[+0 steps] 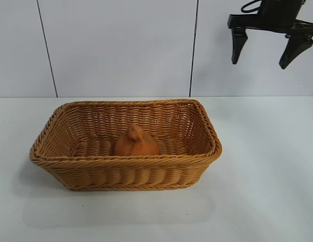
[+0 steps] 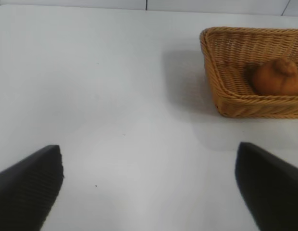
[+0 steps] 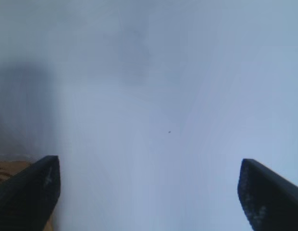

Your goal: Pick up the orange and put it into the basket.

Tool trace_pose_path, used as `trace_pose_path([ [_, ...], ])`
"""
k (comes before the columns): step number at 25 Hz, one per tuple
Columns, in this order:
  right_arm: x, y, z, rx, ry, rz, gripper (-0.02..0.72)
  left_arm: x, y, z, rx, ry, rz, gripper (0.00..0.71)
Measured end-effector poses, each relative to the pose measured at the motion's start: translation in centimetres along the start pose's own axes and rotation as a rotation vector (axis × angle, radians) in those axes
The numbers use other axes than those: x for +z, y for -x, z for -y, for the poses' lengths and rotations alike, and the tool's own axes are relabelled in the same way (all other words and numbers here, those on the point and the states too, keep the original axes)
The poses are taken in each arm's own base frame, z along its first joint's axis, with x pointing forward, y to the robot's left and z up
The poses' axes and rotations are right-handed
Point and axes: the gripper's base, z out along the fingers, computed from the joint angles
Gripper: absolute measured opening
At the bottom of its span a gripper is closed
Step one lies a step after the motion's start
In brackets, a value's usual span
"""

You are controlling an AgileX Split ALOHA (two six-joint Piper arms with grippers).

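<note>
Your orange (image 1: 136, 142): dull orange-brown, matte, rough skin, rounded dome with knobbly bump on top. Sits upright inside basket (image 1: 125, 162), on woven floor, close to near long wall, roughly midway along its length. Nothing gripping it. Your basket: large, rectangular, tan-orange wicker, sloping sides, braided rim, no handle. Stands upright on white bench (image 1: 262, 191), open side up, long side facing exterior camera. You see orange much smaller than basket.

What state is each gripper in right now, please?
Left gripper: open, empty, over bare table.
Right gripper: open, empty, raised beyond the basket; the orange lies inside it.
</note>
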Motion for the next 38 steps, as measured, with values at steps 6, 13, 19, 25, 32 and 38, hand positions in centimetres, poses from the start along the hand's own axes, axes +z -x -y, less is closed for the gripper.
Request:
trace_pose_path([
  [6,0.1,0.0,1.5,0.023,-0.003,-0.007,0.694,0.0,0.0,0.0,0.000,0.000,0.000,0.693],
  [13,0.9,-4.8,1.6,-0.005,0.008,-0.170,0.694,0.0,0.0,0.0,0.001,0.002,0.000,0.693],
  [19,-1.0,-12.5,2.1,-0.025,0.007,-0.323,0.694,0.0,0.0,0.0,0.002,0.004,-0.001,0.693],
  [25,-3.6,-21.1,2.5,-0.031,0.009,-0.412,0.694,0.0,0.0,0.0,0.002,0.004,-0.001,0.693],
  [32,-7.9,-29.2,3.0,-0.037,0.015,-0.259,0.694,0.0,0.0,0.0,0.002,0.004,-0.001,0.693],
  [38,-10.1,-34.8,3.4,-0.040,0.027,0.048,0.694,0.0,0.0,0.0,0.002,0.004,-0.001,0.693],
])
